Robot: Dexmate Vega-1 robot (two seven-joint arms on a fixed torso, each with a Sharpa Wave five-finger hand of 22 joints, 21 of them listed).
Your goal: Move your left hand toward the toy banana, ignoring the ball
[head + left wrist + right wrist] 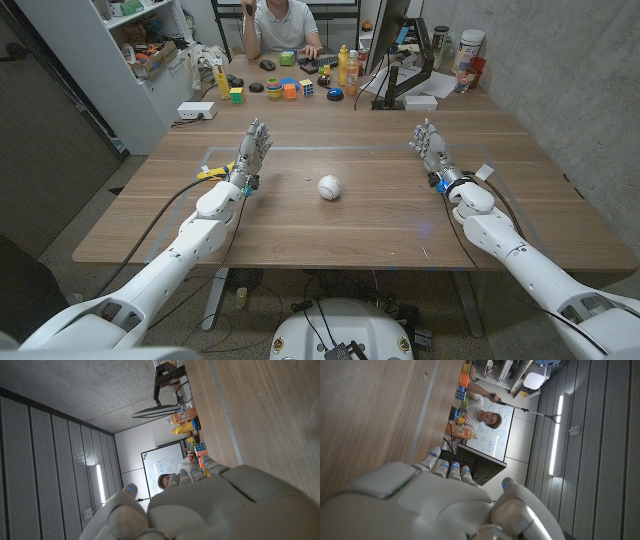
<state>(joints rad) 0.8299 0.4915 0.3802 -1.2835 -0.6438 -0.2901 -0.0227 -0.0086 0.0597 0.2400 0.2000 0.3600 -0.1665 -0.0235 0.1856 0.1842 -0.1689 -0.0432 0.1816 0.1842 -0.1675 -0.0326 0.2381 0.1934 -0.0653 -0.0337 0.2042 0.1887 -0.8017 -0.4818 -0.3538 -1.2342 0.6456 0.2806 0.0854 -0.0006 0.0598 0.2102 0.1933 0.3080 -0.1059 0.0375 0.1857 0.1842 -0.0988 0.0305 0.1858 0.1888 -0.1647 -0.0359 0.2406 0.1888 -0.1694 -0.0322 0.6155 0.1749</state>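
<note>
Left hand (252, 152) is open with nothing in it, right beside the banana (209, 172) at the table's left; right hand (432, 150) waits open, far right; ball (330, 187) sits mid-table, off the reach line so easy to ignore.

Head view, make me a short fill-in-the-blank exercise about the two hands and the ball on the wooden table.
1. The white ball lies on the table ____ the left hand and the right hand.
2. Both hands hold ____, their fingers apart.
3. A yellow thing shows just beside the ____ hand.
4. A person sits at the table's ____ end.

Missing words: between; nothing; left; far
</note>
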